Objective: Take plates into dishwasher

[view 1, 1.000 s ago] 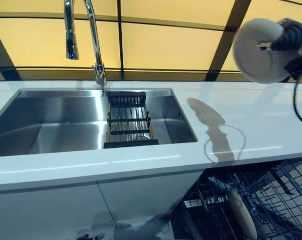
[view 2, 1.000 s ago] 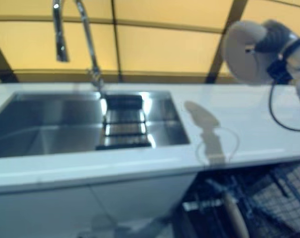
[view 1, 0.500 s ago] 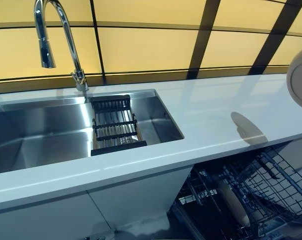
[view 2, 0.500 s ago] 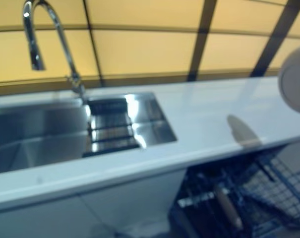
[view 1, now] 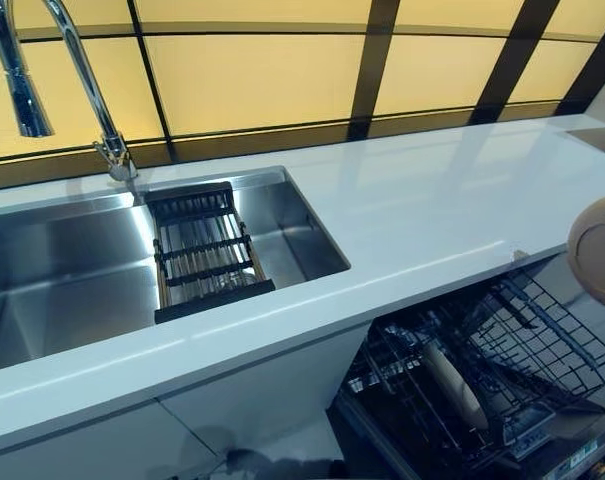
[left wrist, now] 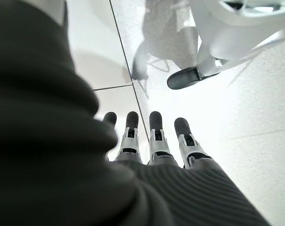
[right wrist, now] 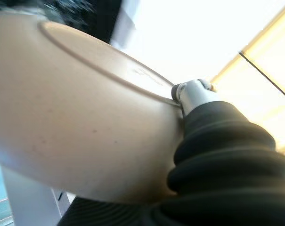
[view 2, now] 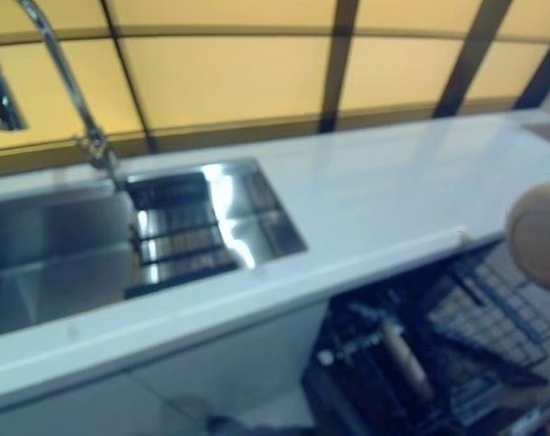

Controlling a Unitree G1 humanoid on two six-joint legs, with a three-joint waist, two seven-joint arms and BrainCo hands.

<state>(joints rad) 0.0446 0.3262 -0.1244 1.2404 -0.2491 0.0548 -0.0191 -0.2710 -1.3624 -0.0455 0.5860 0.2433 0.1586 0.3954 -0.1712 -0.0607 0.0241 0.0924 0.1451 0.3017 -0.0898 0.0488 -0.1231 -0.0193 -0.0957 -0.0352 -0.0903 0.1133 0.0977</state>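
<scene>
A beige plate (view 1: pixel 597 250) hangs at the far right, past the counter's front edge and above the open dishwasher rack (view 1: pixel 527 350). My right hand (right wrist: pixel 194 94) is shut on it; the right wrist view shows the plate's underside (right wrist: pixel 76 117) close up, with the thumb pressed on its rim. Another plate (view 1: pixel 457 385) stands on edge in the rack's left part. My left hand (left wrist: pixel 156 141) shows only in the left wrist view, open with straight fingers over the pale floor and holding nothing.
A white counter (view 1: pixel 432 210) runs across the view, with a steel sink (view 1: pixel 72 290) at the left, a black drying rack (view 1: pixel 202 250) inside it and a curved faucet (view 1: pixel 72 60) behind. White cabinet doors (view 1: pixel 232 400) sit left of the dishwasher.
The camera has swung to the right, so the sink has slid left. The plate in my right hand has come down from above the counter to beyond its front edge, over the rack.
</scene>
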